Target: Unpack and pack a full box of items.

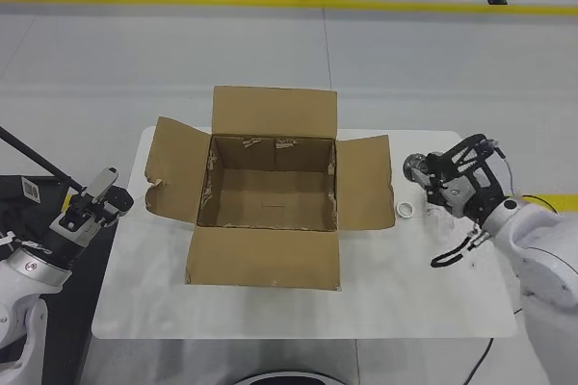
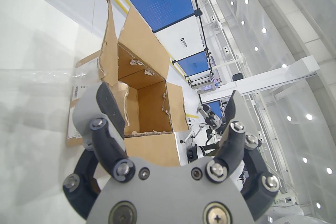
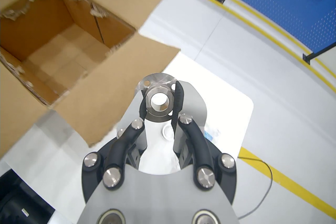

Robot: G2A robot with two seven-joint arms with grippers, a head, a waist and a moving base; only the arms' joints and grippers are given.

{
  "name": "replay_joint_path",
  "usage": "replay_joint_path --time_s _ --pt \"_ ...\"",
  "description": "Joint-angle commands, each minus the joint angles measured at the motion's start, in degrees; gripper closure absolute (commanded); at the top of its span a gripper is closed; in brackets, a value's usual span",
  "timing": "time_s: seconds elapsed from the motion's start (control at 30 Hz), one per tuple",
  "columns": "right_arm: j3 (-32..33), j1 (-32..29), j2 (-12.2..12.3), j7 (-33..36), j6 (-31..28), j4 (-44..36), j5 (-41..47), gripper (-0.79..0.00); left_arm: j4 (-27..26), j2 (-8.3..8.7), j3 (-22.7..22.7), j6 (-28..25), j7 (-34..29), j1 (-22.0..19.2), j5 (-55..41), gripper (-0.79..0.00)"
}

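An open cardboard box [image 1: 270,197] stands in the middle of the white table [image 1: 405,298], all flaps folded out, its inside bare. My right gripper [image 3: 160,101] is shut on a metal flange fitting [image 3: 159,101], a steel disc with a short bored hub, held above the table just right of the box's right flap [image 1: 366,183]; the same fitting [image 1: 416,170] and gripper [image 1: 432,178] appear from above. My left gripper [image 2: 168,109] is open off the table's left edge, fingers spread, aimed toward the box [image 2: 147,93].
A small white ring [image 1: 404,209] lies on the table by the right flap, also under my right gripper [image 3: 167,132]. A clear plastic bag [image 3: 212,131] lies beside it. A black tripod leg [image 1: 24,149] crosses the floor at left.
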Motion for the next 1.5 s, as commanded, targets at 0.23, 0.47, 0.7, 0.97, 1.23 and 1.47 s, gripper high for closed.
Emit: replay_joint_path --time_s 0.23,0.47,0.7,0.97,1.23,1.47 --pt "-13.90 10.02 -1.28 -0.50 -0.26 1.48 2.59 0.000 0.00 0.00 0.00 0.00 0.00 0.00 0.00 -0.785" --pt "-33.11 24.82 -5.04 0.34 2.86 11.51 0.66 0.000 0.00 0.00 0.00 0.00 0.00 0.00 0.00 -0.785" --pt "-50.88 40.76 -12.17 1.15 6.79 28.31 3.28 0.000 0.00 0.00 0.00 0.00 0.00 0.00 0.00 -0.785" --pt "-66.14 51.47 -23.01 0.48 7.05 49.50 6.66 0.000 0.00 0.00 0.00 0.00 0.00 0.00 0.00 -0.785" --pt "-72.58 55.03 -32.50 -0.70 2.38 68.11 9.20 0.000 0.00 0.00 0.00 0.00 0.00 0.00 0.00 -0.785" --pt "-74.68 55.61 -38.45 -1.93 -0.85 79.21 9.22 0.000 0.00 0.00 0.00 0.00 0.00 0.00 0.00 -0.785"
